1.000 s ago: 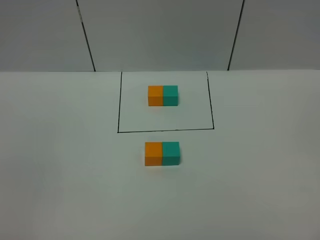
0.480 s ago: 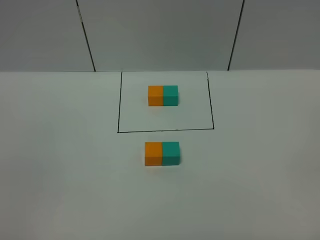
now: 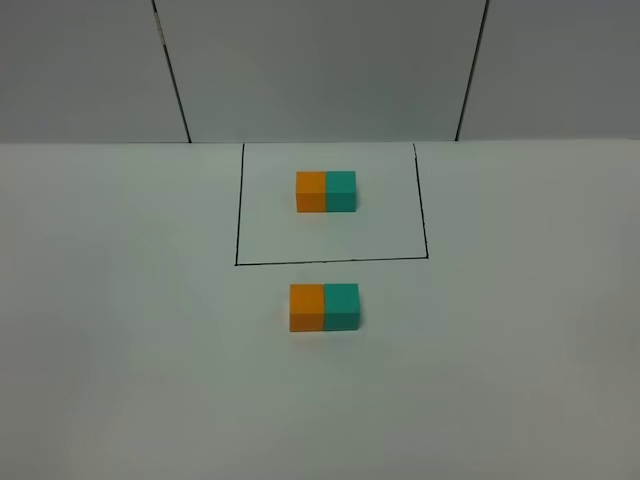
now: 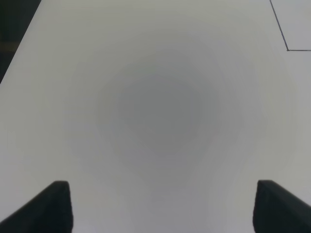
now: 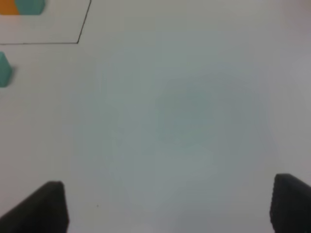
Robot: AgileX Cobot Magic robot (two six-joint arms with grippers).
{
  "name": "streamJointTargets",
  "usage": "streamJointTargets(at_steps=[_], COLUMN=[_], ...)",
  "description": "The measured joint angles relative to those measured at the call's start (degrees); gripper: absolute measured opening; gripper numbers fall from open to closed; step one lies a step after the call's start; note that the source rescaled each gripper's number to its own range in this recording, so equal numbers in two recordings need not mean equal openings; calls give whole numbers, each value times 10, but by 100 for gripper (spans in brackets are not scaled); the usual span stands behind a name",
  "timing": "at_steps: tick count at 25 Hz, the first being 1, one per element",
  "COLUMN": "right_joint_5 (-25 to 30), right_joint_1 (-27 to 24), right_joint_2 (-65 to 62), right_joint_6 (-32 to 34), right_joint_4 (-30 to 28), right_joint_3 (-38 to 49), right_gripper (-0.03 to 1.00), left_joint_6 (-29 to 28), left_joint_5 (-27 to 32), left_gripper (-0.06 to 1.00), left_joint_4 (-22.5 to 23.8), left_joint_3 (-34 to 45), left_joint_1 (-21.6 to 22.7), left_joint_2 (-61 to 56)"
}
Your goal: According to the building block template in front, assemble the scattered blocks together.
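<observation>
The table [image 3: 120,350] was the largest thing in sight, a plain white surface filling most of the high view, with grey wall panels [image 3: 320,70] split by dark seams standing behind it. Drawn on the table toward the back was a black-lined frame [image 3: 238,210], open toward the wall side as far as the view showed.

Inside the frame, near its middle, sat the template [image 3: 326,191]: an orange cube on the left touching a teal cube on the right. Just outside the frame's near line, and roughly in line with the template, lay the two loose blocks, the orange block [image 3: 307,307] on the left and the teal block [image 3: 342,306] on the right. They stood flush side against side, upright, in the same order as the template.

Neither arm appeared in the high view. The left gripper [image 4: 160,206] showed in its wrist view as two dark fingertips set wide apart over bare table, nothing between them, with a corner of the frame line at the edge of the picture. The right gripper [image 5: 167,206] also showed two dark fingertips set well apart over bare table, holding nothing; its view caught a corner of the frame, part of the template and a sliver of the teal block at the far edge.
</observation>
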Motion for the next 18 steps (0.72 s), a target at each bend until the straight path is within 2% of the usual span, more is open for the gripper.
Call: streamJointTargets(at_steps=[18], right_joint_5=[0], right_joint_1=[0], right_joint_2=[-1], right_joint_6=[3], right_joint_4=[-1], right_joint_3=[0], right_gripper=[78], left_joint_6=[0], left_joint_5=[0], left_gripper=[70], left_joint_4=[-1], left_joint_3=[0], left_joint_1=[0], left_joint_2=[0])
